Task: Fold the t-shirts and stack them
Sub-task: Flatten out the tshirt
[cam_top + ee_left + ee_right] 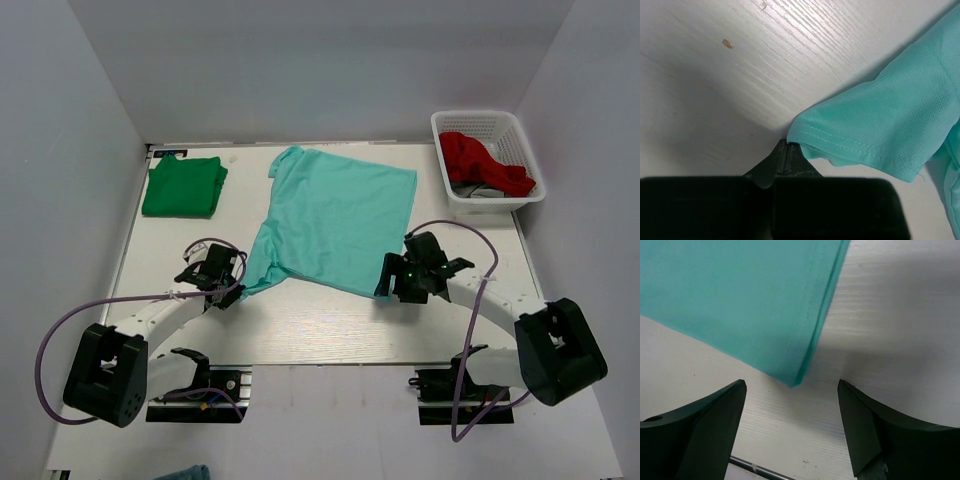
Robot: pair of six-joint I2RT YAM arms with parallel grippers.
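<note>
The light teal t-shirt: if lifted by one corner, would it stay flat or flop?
Probably flops: the light teal t-shirt lies limp, its sleeve folded and rumpled. The thin, mesh-like fabric suggests it's light. Pushed along the table, it would likely bunch up.

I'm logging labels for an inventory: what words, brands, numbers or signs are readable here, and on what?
None: no readable text in any view.
The light teal t-shirt, the green t-shirt, the white basket and the table show no print, label or number.
A small dark mark at the table's far left edge is too small to read.
</note>
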